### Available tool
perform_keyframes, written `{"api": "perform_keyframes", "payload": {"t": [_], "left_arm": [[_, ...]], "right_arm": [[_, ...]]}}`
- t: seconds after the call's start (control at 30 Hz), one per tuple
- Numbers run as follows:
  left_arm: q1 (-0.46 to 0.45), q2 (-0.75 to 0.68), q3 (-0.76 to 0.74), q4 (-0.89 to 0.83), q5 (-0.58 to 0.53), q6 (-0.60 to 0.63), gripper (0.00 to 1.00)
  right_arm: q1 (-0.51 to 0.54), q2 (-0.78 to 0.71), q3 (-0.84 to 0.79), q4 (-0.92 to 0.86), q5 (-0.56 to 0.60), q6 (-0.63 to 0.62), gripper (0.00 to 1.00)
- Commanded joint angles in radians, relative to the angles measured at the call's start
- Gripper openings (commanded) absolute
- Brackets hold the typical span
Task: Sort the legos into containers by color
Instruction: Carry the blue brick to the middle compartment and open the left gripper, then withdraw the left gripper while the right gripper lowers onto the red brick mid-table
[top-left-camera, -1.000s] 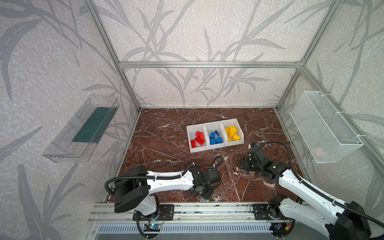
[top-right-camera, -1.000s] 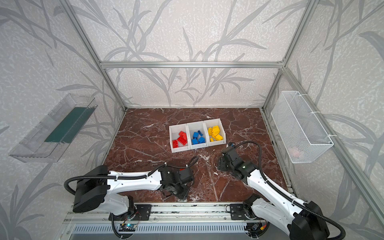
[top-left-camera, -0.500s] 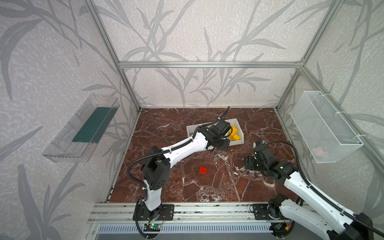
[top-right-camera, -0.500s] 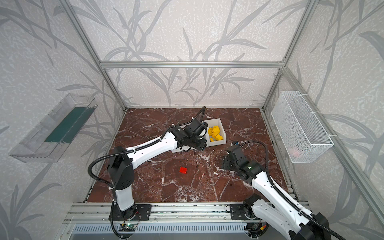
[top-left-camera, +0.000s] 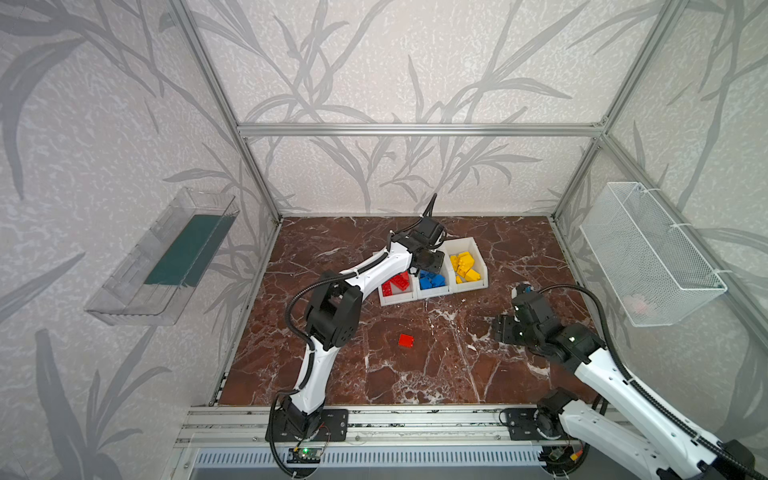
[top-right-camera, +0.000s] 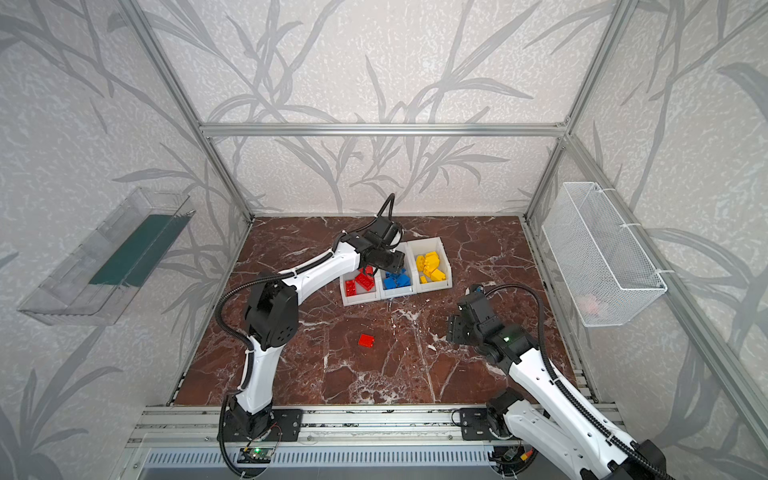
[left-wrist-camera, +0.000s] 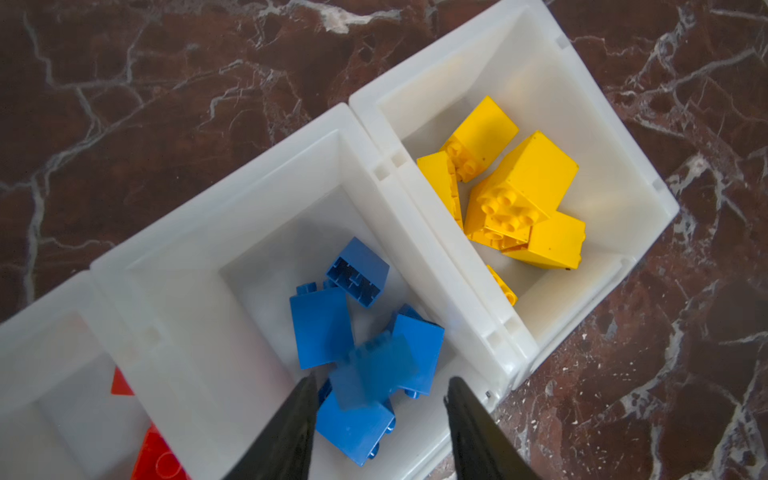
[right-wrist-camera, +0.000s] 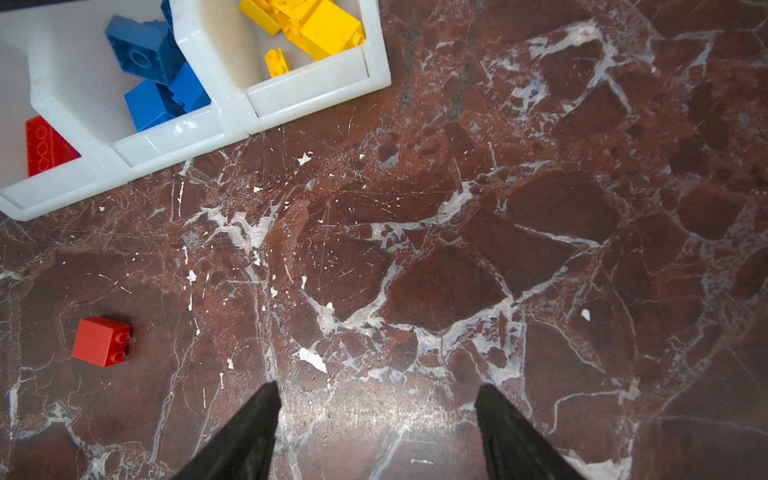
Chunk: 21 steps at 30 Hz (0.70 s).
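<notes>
Left gripper (left-wrist-camera: 378, 388) parted over blue bin (left-wrist-camera: 216, 195), blurred blue brick (left-wrist-camera: 374, 370) loose beneath — right gripper (right-wrist-camera: 374, 392) wide, empty. Red brick (right-wrist-camera: 102, 341) on the marble (right-wrist-camera: 457, 249) looks light, rigid — pinch its flat sides.

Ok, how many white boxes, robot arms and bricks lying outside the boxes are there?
White boxes: 3 (red-brick box, blue-brick box, yellow-brick box)
Robot arms: 2 (left arm, right arm)
Bricks outside the boxes: 1 (loose red brick)
Total: 6
</notes>
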Motion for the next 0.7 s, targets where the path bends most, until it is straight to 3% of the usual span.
{"api": "perform_keyframes", "payload": {"t": [0.0,0.4,0.67], "left_arm": [[0.003,-0.012,0.034,0.016,0.024,0.018,0.6],[0.04,-0.14,-0.099,0.09,0.037,-0.021,0.63],[0.105,-0.336,-0.335,0.18,0.041,-0.069,0.64]], "right_arm": [[-0.006,-0.007,0.037,-0.031,0.0,0.001,0.76],[-0.006,0.002,0.036,-0.002,-0.058,-0.018,0.76],[0.035,0.1,0.038,0.066,-0.152,-0.015,0.74]]}}
